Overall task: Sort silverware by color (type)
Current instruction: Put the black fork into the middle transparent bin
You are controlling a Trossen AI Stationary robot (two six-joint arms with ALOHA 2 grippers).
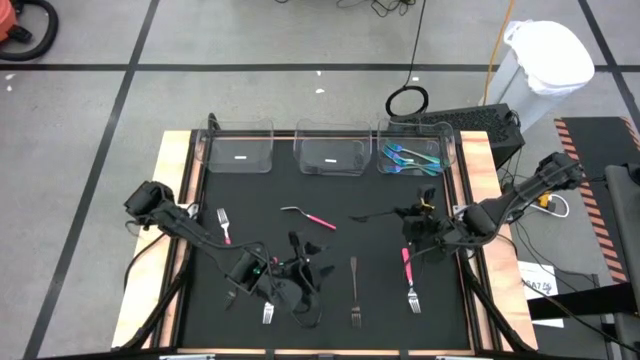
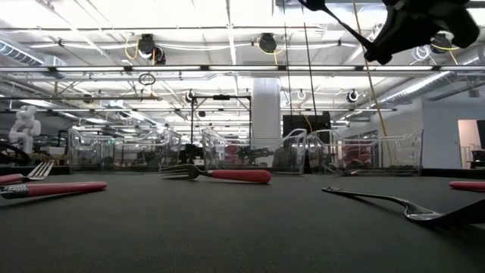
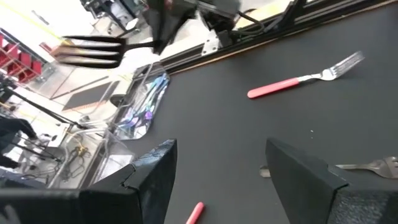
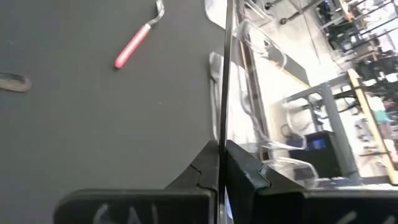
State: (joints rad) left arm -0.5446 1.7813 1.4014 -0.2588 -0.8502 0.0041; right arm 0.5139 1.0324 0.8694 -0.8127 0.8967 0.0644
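Slim all-black fork pinched edge-on between the closed fingers of the right gripper, lifted clear of the black mat, tines showing in the left wrist view. Left gripper parted wide and holding nothing, low over the mat's near left part. Just past those fingers, a pink-handled silver fork lying flat. Farther out, a pink-handled fork mid-mat, teal-handled cutlery inside the rightmost clear plastic bin at the far edge.
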